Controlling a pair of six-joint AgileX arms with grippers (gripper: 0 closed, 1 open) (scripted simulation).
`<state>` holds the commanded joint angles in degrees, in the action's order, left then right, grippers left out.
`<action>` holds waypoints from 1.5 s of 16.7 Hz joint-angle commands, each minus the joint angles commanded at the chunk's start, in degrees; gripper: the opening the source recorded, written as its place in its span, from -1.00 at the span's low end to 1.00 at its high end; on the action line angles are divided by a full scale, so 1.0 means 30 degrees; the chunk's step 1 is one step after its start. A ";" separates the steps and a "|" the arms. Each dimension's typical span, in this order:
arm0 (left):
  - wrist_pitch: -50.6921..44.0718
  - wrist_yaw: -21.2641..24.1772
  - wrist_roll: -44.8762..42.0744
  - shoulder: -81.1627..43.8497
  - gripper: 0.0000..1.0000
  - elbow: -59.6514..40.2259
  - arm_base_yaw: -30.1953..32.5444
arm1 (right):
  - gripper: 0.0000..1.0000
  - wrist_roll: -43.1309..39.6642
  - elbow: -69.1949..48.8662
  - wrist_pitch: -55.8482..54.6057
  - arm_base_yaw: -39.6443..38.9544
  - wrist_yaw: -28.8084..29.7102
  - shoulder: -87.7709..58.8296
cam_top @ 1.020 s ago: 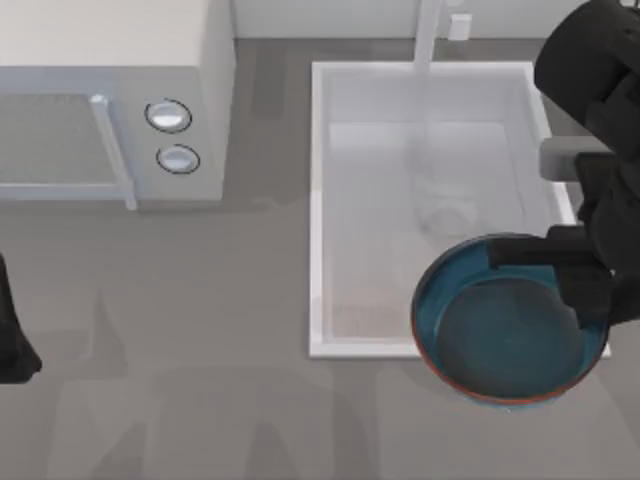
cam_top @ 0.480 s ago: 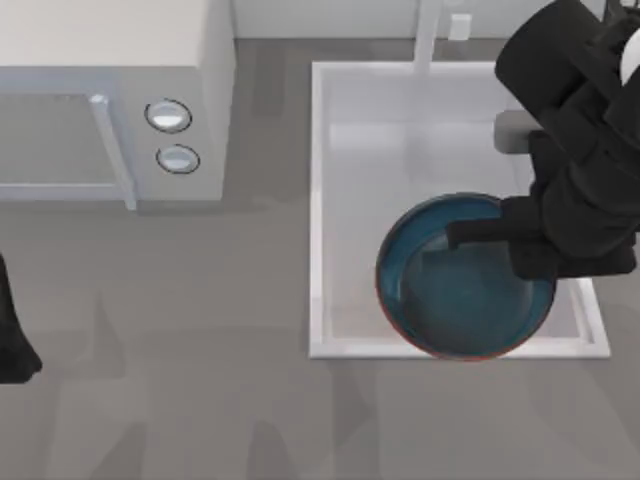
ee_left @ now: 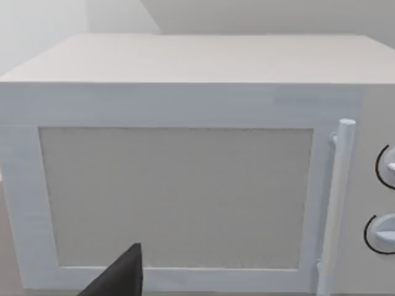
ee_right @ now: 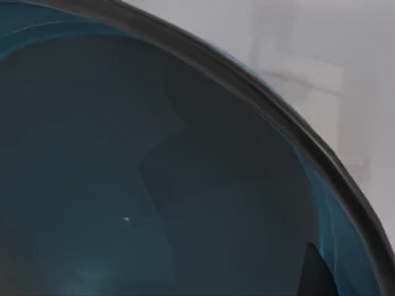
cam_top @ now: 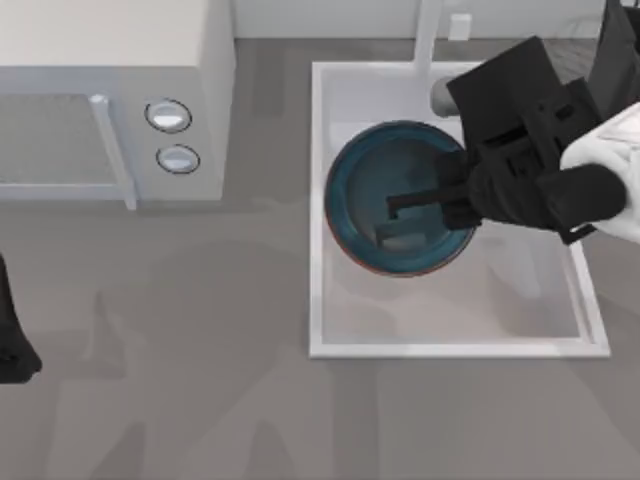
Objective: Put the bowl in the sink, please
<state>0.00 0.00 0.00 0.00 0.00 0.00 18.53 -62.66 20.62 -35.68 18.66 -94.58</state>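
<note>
The left claw (cam_top: 15, 345) sits parked at the counter's (cam_top: 200, 350) left edge, its fingers impossible to judge, while farther back the right claw (cam_top: 440, 205) is clamped on the bowl (cam_top: 365, 190), round with no long axis, mouth up, over the sink's (cam_top: 318, 200) rear-left part.

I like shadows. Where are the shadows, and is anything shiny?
Top view: soft grey arm shadows lie on the table, and the right gripper darkens the bowl over the sink. Right wrist view: an angular shadow inside the bowl, one tiny glint. Left wrist view: microwave evenly lit.
</note>
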 joint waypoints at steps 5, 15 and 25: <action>0.0000 0.0000 0.0000 0.0000 1.00 0.0000 0.0000 | -1.00 -0.2605 0.3276 -1.1132 -0.0376 0.3005 -0.0250; 0.0000 0.0000 0.0000 0.0000 1.00 0.0000 0.0000 | -1.00 -0.5752 0.7309 -2.3555 -0.0523 0.6653 0.0909; 0.0000 0.0000 0.0000 0.0000 1.00 0.0000 0.0000 | -1.00 -0.5777 0.7577 -2.5837 -0.0563 0.6761 -0.1276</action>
<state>0.00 0.00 0.00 0.00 0.00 0.00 1.20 -39.93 -56.89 -37.37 38.94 -98.41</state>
